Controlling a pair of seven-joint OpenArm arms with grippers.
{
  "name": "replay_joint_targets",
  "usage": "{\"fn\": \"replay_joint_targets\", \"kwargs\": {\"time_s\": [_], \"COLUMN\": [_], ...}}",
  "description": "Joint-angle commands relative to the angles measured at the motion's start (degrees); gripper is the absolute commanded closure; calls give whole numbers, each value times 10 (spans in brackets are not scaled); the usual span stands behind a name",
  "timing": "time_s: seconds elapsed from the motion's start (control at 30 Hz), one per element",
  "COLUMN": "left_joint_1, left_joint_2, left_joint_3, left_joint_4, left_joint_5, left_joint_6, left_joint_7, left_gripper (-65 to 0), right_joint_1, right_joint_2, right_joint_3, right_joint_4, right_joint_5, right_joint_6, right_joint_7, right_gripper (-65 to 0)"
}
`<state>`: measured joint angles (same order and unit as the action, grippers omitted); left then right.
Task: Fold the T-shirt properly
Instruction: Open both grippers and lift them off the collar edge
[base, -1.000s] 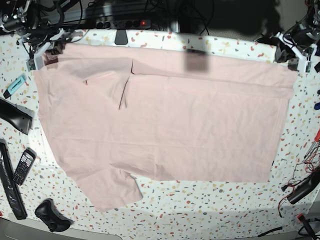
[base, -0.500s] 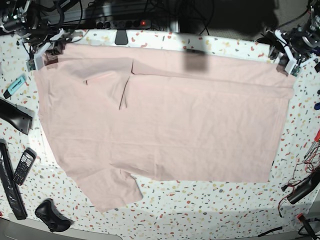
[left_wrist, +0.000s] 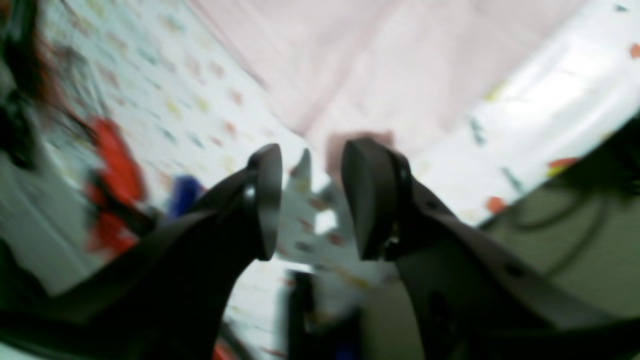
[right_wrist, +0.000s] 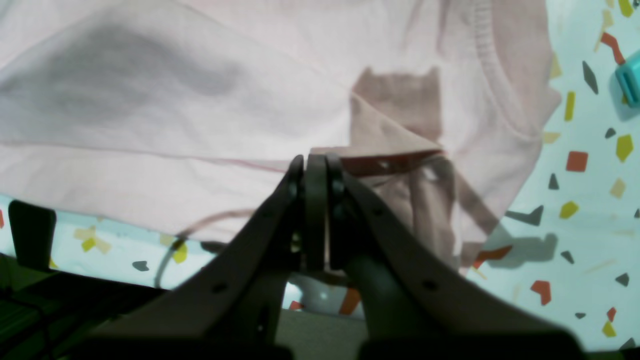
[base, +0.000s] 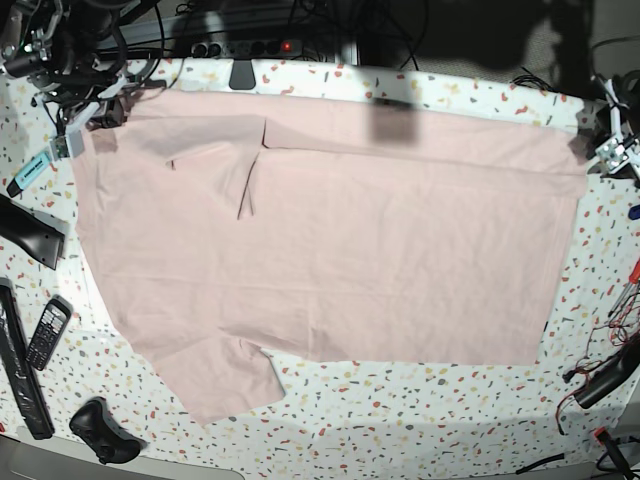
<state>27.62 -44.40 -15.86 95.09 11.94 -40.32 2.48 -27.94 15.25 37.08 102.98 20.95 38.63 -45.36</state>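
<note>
Across the middle of the base view the T-shirt (base: 330, 250) lies spread on the speckled table (base: 420, 410), plain side up, its far long edge already turned in as a narrow band along the top. One sleeve sticks out at lower left; another fold sits at upper left centre.

Left gripper (left_wrist: 310, 200): at the right edge of the base view, just off the shirt's upper right corner. Jaws stand spread with nothing between them; the cloth lies beyond the tips, apart from them. The wrist view is blurred.

Right gripper (right_wrist: 315, 170): at the upper left of the base view, over the shirt's corner. Jaws pressed together. A turned-up flap of cloth meets the tips, but whether they pinch it cannot be told.

Clutter: a teal marker (base: 30, 170), a phone (base: 46, 332) and a black controller (base: 100, 430) at the left edge, clear of the cloth.

Judgement: the first lengthwise fold appears laid and one arm has let go; the task is early. The next move likely calls for both arms to take the near edge, or the loose sleeve, and carry it inward evenly without dragging the laid band.
</note>
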Motion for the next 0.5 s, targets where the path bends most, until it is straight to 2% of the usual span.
{"fn": "replay_joint_targets", "kwargs": {"time_s": [0.0, 0.07, 0.17, 0.37, 0.47], "left_joint_1": [-1, -2, -2, -2, -4], "left_joint_2": [-23, -44, -61, -60, -59], "left_joint_3": [7, 35, 73, 120, 134], "left_joint_4": [9, 9, 9, 8, 0], "left_joint_5": [25, 89, 137, 142, 142], "left_joint_6": [3, 3, 3, 3, 22], "left_joint_7": [-26, -58, -62, -59, -56], "left_gripper": [-197, -193, -194, -194, -194], "right_joint_1": [0, 0, 0, 0, 0], "right_joint_2": [8, 9, 10, 10, 10], "right_joint_3": [4, 4, 4, 4, 4], "right_joint_4": [11, 11, 11, 11, 11], "right_joint_5": [7, 7, 7, 7, 7], "right_joint_6": [5, 5, 5, 5, 5], "right_joint_7": [6, 2, -3, -3, -3], "right_gripper": [0, 0, 0, 0, 0]}}
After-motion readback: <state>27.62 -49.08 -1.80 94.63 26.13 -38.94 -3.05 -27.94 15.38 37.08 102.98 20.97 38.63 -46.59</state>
